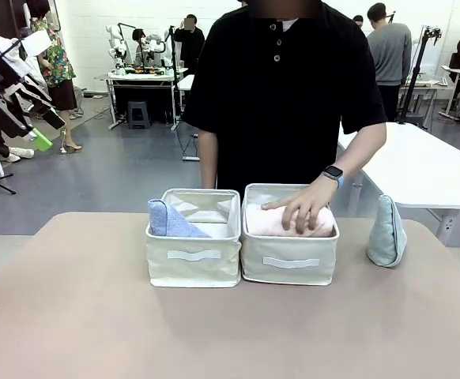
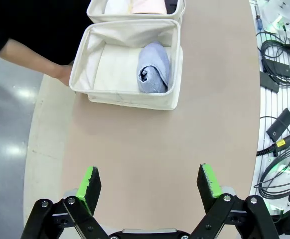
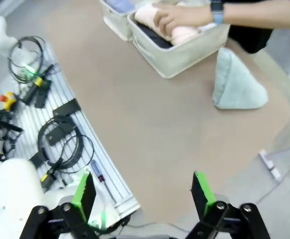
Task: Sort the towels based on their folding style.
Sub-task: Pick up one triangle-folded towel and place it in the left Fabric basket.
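Front: mint-green cone towel point(image 1: 386, 233) loose on the worktop point(image 1: 230, 332), standing on its base, tip up, just right of the right bin point(image 1: 287, 264) with a small gap between. Lavender-blue cone towel point(image 1: 169, 221) in the left bin point(image 1: 192, 260), against its left wall; rest of that bin free. Pink rolled towel point(image 1: 265, 221) in the right bin with the person's hand point(image 1: 307, 207) flat on it. Judged destination for the mint cone: left bin, so a carry across the right bin and that hand.

Left wrist: left end effector point(image 2: 149, 174) open, empty, over bare worktop. Left bin straight ahead and well apart, lavender-blue cone lying along its right-hand wall in this view. Wide clear stretch between pads and bin. Nothing loose on this side to pick.

Right wrist: right end effector point(image 3: 144, 181) open, empty, well short of the towels. Mint cone ahead and to the right, narrow end pointing away, broad base nearer, close to the right bin's corner. Right arm clearly the nearer one. Worktop edge curves in close behind the cone on the right; cable rail point(image 3: 60, 134) along the left. Open room on the near side of the cone, so approach from there looks best, closing across the narrow upper part. Main risk: person's hand in the transfer path.
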Motion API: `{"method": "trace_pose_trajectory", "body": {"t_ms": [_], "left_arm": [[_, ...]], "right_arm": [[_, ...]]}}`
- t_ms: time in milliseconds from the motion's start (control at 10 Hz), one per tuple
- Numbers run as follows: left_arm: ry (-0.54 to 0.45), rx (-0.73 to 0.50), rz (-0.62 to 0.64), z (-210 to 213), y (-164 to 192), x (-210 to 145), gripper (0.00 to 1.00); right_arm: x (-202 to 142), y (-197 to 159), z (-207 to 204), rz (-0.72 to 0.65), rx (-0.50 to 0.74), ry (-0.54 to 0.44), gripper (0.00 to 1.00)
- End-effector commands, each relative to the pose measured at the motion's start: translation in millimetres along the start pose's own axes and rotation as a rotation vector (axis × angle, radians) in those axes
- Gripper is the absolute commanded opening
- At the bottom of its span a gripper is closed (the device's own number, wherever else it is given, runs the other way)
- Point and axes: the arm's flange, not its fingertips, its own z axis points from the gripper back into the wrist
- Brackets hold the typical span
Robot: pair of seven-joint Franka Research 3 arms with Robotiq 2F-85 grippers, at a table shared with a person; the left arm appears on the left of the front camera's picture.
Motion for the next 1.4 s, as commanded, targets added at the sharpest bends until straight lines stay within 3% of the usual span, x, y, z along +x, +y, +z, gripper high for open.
{"method": "trace_pose_trajectory", "body": {"t_ms": [0, 400, 600, 800, 1100, 1300], "left_arm": [[-0.004, 0.007, -0.016, 0, 0, 0, 1.0], [0.0, 0.0, 0.0, 0, 0, 0, 1.0], [-0.38, -0.102, -0.091, 57, 10, -30, 1.0], [-0.617, -0.174, -0.144, 86, 25, -90, 1.0], [-0.64, -0.148, 0.005, 76, 43, -152, 1.0], [-0.629, -0.14, 0.081, 80, 39, -164, 1.0]], "right_arm": [[-21, -2, 16, -0.014, -0.01, -0.049, 1.0], [-24, 5, 19, -0.015, -0.011, -0.045, 1.0], [-24, 5, 19, -0.015, -0.011, -0.045, 1.0], [-24, 5, 19, -0.015, -0.011, -0.045, 1.0], [-24, 5, 19, -0.015, -0.011, -0.045, 1.0], [-24, 5, 19, -0.015, -0.011, -0.045, 1.0]]}}
